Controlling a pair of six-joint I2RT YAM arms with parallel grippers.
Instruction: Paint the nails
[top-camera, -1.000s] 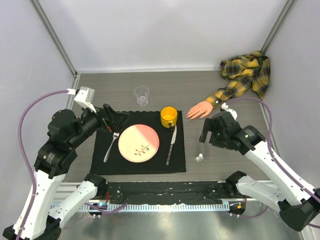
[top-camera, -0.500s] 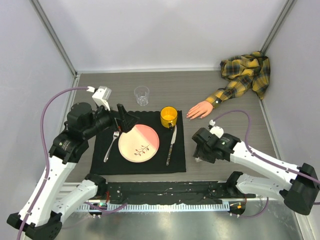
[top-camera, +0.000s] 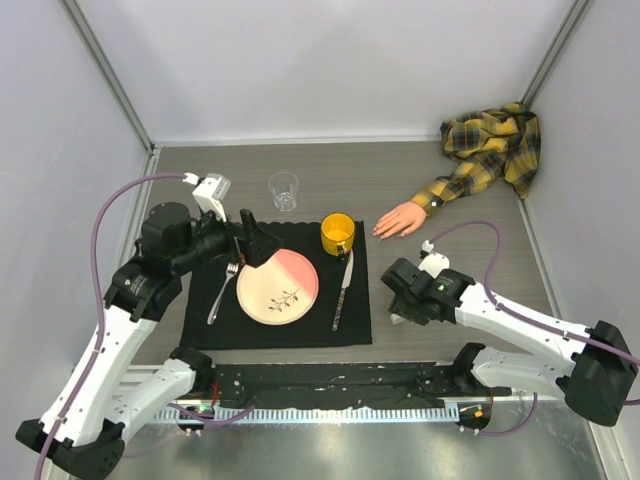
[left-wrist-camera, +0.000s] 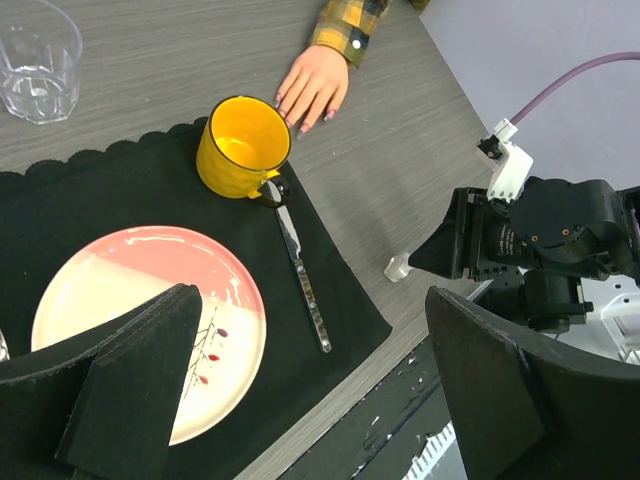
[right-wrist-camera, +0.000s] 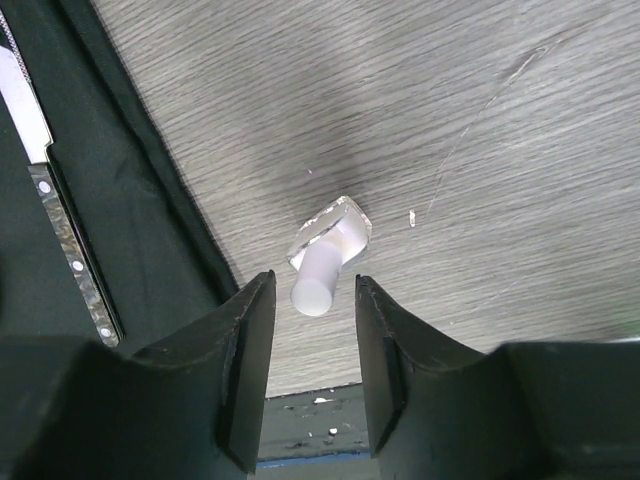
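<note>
Right wrist view. Student: How does the right end effector (right-wrist-camera: 313, 292) stand?

Tutor: Spread, one finger (right-wrist-camera: 250, 350) on each side of the bottle's (right-wrist-camera: 325, 255) white cap, nothing pinched yet. The bottle rests on the bench (right-wrist-camera: 480, 120), just beside the mat (right-wrist-camera: 150, 200).

Student: How should it grip?

Tutor: Probably centre on the cap and close gently, so the bottle cannot squirt out. The nails (left-wrist-camera: 304, 122) tip the doll hand (top-camera: 400, 220), well apart, beyond the mug (top-camera: 338, 234). The left end effector (left-wrist-camera: 310, 330), spread wide, hangs over the plate (top-camera: 277, 285).
</note>
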